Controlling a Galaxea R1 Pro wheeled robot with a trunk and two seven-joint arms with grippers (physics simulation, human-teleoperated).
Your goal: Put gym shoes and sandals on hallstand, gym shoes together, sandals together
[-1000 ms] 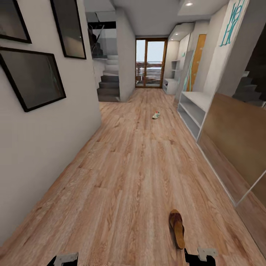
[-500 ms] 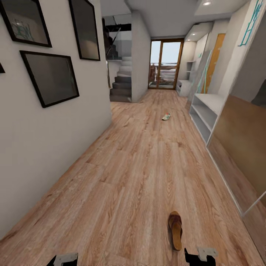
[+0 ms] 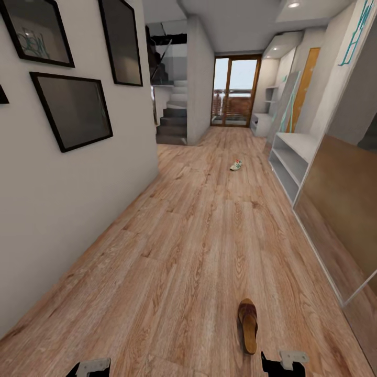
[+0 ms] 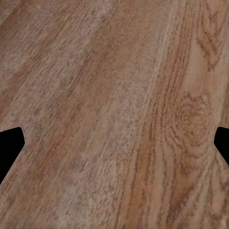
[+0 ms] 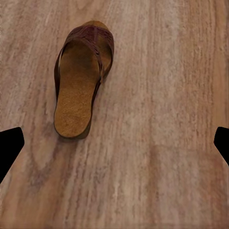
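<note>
One sandal [image 3: 248, 325] lies on corridor floor [image 3: 183, 251] just ahead | right gripper [image 5: 114, 143] spread wide, empty; left gripper [image 4: 114, 143] likewise | I judge: approach step, next lower right arm onto sandal.

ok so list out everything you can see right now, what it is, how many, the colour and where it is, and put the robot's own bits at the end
sandal: one, dark brown with tan footbed, on the floor just ahead of the right arm; also in the right wrist view
gym shoe: one, white with green and red, far down the floor near the rack
hallstand: one, pale grey-white, open shelves, along the right wall
corridor floor: light brown wood planks, running to the far door
picture frames: several, black, on the left wall
stairs: one flight, grey, far left
glass door: one, wood-framed, corridor's end
left gripper: bottom edge, fingers apart over bare planks
right gripper: bottom edge, fingers apart, sandal between them and the camera's far side
</note>
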